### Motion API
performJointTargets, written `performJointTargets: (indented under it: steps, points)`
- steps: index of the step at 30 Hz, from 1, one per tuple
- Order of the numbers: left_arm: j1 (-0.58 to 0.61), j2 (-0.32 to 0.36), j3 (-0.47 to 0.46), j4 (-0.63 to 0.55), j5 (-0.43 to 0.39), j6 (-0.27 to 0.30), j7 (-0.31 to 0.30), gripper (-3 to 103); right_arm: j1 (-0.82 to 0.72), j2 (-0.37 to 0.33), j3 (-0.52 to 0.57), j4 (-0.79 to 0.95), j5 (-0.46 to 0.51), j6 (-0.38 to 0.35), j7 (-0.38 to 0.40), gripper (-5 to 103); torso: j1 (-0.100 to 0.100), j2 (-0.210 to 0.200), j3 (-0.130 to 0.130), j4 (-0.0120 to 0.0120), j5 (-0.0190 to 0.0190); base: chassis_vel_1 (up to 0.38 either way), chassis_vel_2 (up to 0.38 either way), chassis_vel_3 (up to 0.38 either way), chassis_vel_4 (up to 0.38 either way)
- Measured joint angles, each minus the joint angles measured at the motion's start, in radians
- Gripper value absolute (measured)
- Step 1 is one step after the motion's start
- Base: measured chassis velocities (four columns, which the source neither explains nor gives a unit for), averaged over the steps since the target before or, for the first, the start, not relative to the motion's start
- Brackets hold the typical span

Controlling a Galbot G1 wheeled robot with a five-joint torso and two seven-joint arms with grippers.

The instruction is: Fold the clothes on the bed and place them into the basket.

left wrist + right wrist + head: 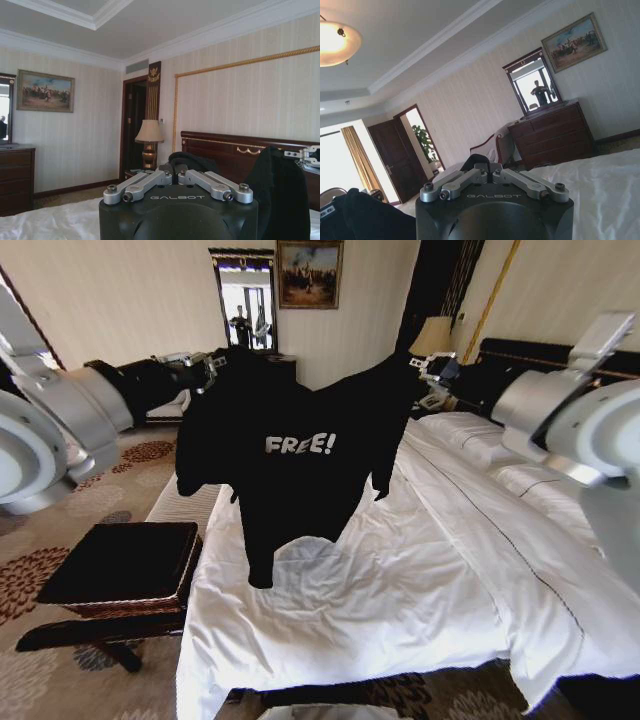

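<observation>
Head view: left gripper [208,368] and right gripper [425,375], each clamped on the T-shirt [290,455], hold it spread above the bed [420,570]

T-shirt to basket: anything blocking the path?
Nothing visible does. The T-shirt hangs spread between the left gripper and right gripper above the bed. The basket stands beside the bed on the robot's left, its black top bare.

Bed [420,570]: far right side cut by the picture's edge.
Headboard [545,352]: partly hidden behind the right arm.
T-shirt [290,455]: covers the bed's far-left corner.
</observation>
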Motion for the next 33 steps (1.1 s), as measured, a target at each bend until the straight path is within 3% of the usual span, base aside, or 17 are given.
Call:
performJointTargets:
  steps: [5,12,20,28,31,33]
  points:
    - [-0.004,0.088,-0.035,-0.038,-0.104,-0.01,0.02,0,-0.033,-0.054,0.072,0.077,0.128,-0.017,0.078,0,0.0,0.0,0.0,0.0014,-0.0004,0.0,0.0,0.0,0.0]
    - [-0.015,0.111,-0.059,-0.06,-0.17,-0.007,0.0,0,-0.032,-0.088,0.12,0.106,0.215,-0.022,0.129,0,0.0,0.0,0.0,0.0011,-0.0006,0.0,0.0,0.0,0.0]
    - [0.01,0.128,-0.108,-0.1,-0.204,-0.014,-0.019,0,-0.177,-0.227,0.392,0.145,0.41,-0.041,0.159,0,0.0,0.0,0.0,0.0008,-0.0004,0.0,0.0,0.0,0.0]
    - [0.014,0.1,-0.106,-0.136,-0.225,-0.019,-0.048,0,-0.172,-0.279,0.456,0.152,0.509,-0.076,0.211,0,0.0,0.0,0.0,0.0008,-0.0003,0.0,0.0,0.0,0.0]
    - [0.042,0.084,-0.102,-0.137,-0.202,-0.019,-0.053,0,-0.184,-0.27,0.453,0.153,0.497,-0.09,0.222,0,0.0,0.0,0.0,0.0007,-0.0003,0.0,0.0,0.0,0.0]
    - [0.098,0.045,-0.092,-0.12,-0.141,-0.017,-0.068,0,-0.194,-0.232,0.405,0.142,0.43,-0.098,0.221,0,0.0,0.0,0.0,0.001,-0.0002,0.0,0.0,0.0,0.0]
